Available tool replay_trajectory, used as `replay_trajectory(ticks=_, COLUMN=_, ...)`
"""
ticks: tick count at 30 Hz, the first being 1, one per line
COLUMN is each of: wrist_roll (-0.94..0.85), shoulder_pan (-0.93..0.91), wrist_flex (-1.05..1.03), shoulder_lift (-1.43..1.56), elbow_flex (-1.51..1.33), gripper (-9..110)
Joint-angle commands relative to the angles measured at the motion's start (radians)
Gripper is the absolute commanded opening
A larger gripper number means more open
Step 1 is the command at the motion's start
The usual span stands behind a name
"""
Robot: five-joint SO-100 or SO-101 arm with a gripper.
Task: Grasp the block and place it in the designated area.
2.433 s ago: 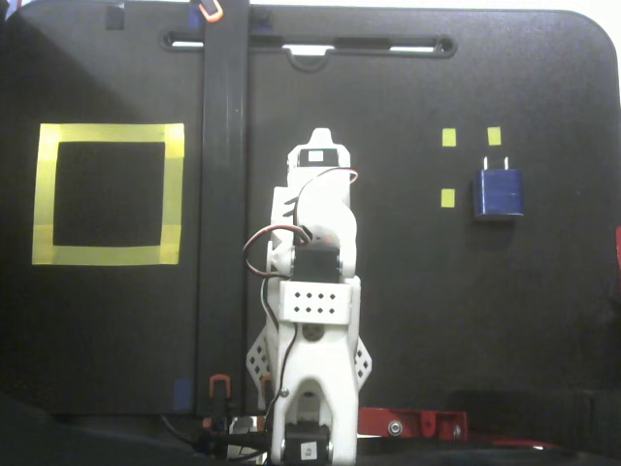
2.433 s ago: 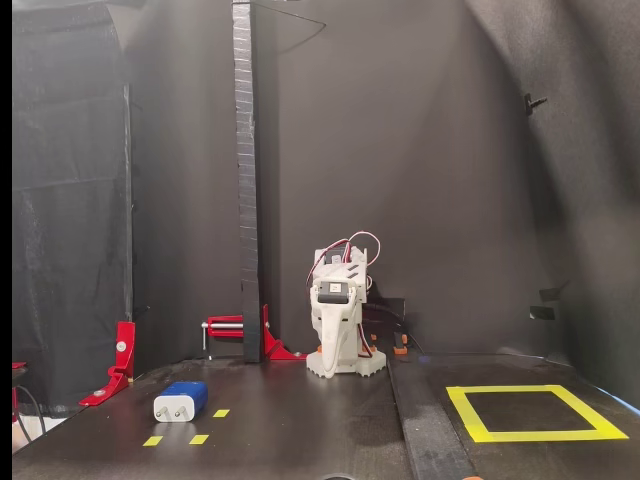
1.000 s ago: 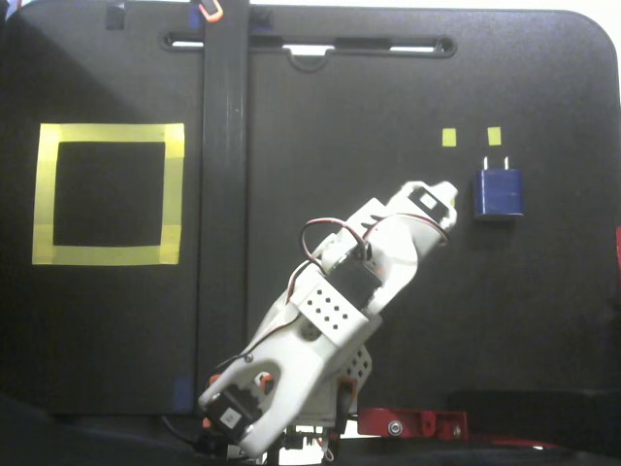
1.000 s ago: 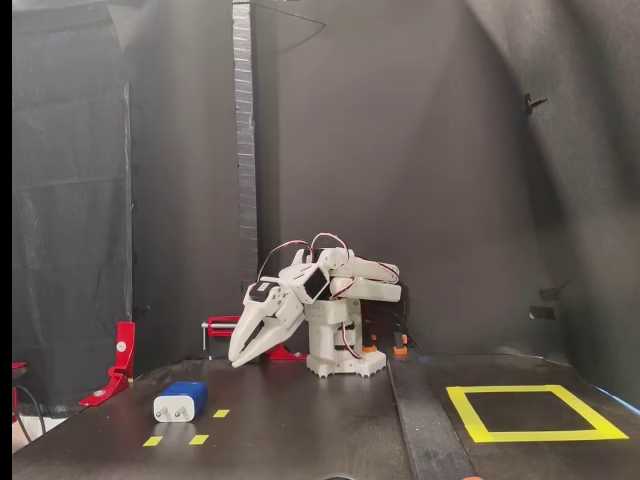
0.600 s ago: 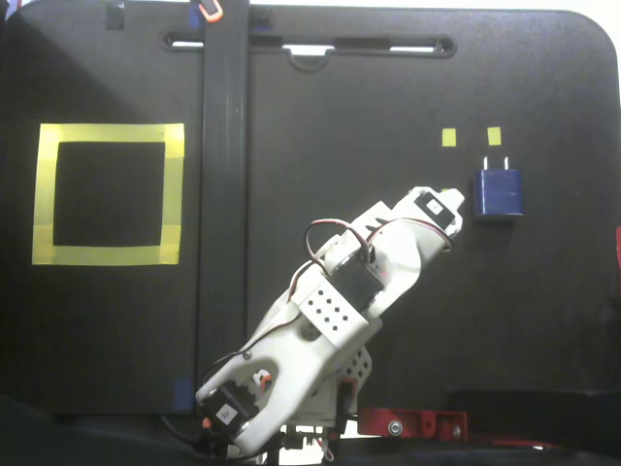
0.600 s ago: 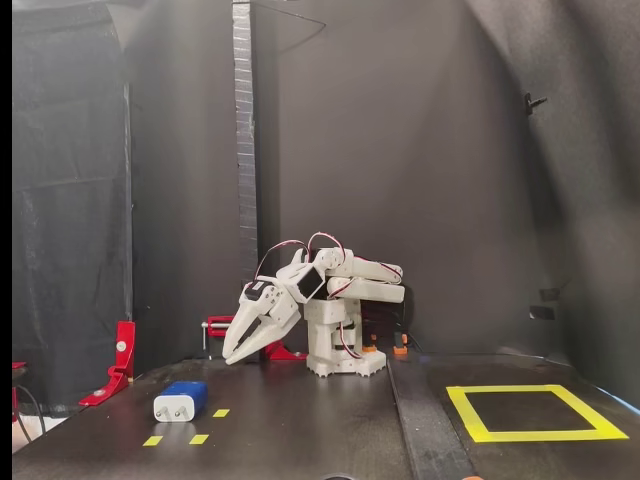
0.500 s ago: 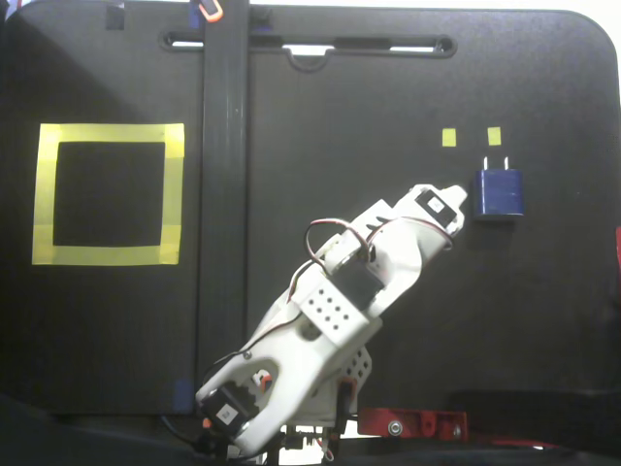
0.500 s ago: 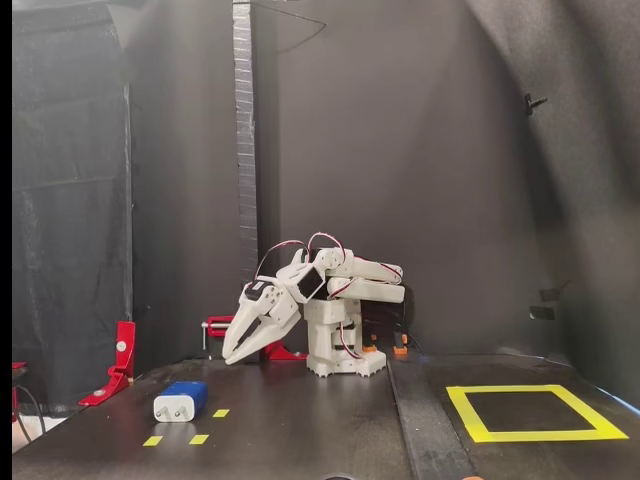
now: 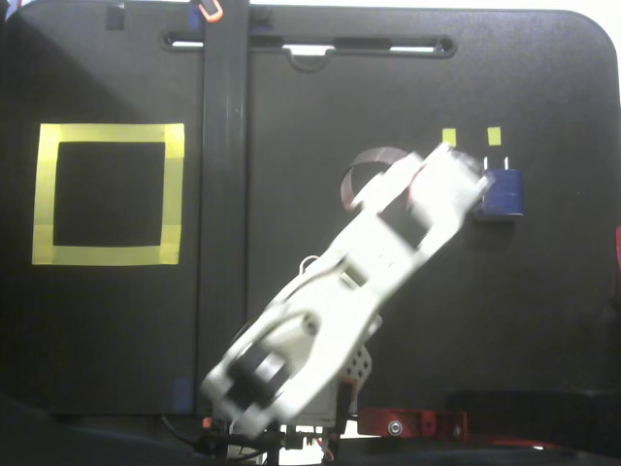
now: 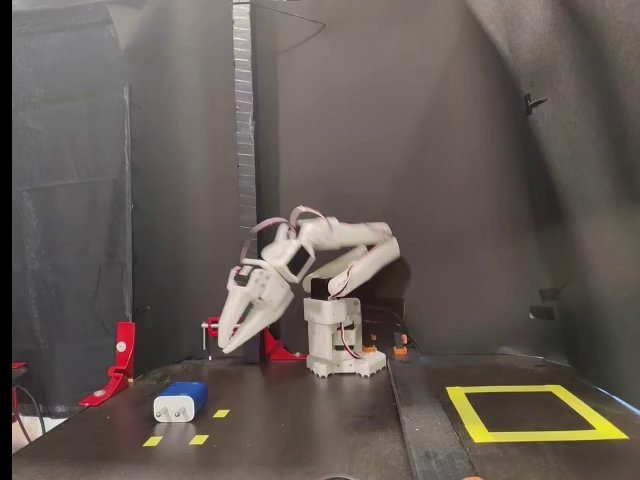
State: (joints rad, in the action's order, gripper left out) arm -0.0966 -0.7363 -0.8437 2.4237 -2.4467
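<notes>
The dark-blue block [image 9: 505, 192] lies flat on the black table at the right in a fixed view from above, its pale prongs pointing to the far edge. In a fixed view from the front the block [image 10: 181, 400] sits at the lower left. My white gripper [image 10: 232, 343] hangs tilted down-left, above and behind the block without touching it, fingers a little apart and empty. From above, the blurred gripper [image 9: 468, 177] overlaps the block's left edge. The designated area [image 9: 107, 194] is the yellow-taped square at far left, seen at lower right [image 10: 535, 412] from the front.
A flat black strip lies between the arm and the yellow square; from the front an upright post [image 10: 243, 150] rises behind the arm. Small yellow tape marks [image 9: 448, 137] surround the block. Red clamps [image 10: 120, 360] sit at the table edge.
The arm has stretched out and lifted at the elbow. The gripper swung farther toward the block and now hangs over its near edge. The block has not moved.
</notes>
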Motion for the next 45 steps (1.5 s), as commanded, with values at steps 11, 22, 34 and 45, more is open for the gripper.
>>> replay_trajectory(ticks=11, wrist_roll=-0.114, shoulder_pan=-0.038, wrist_flex=-0.167, shoulder_lift=-0.499, elbow_flex=0.52, gripper=0)
replay_trajectory(ticks=22, wrist_roll=-0.238, shoulder_pan=-0.092, wrist_flex=-0.212, shoulder_lift=-0.63, elbow_flex=0.624, gripper=0)
replay_trajectory(ticks=34, wrist_roll=-0.261, shoulder_pan=-0.11, wrist_flex=-0.244, shoulder_lift=-0.692, elbow_flex=0.719, gripper=0)
replay_trajectory(ticks=45, wrist_roll=-0.618, shoulder_pan=-0.126, wrist_flex=-0.282, shoulder_lift=-0.695, elbow_flex=0.724, gripper=0)
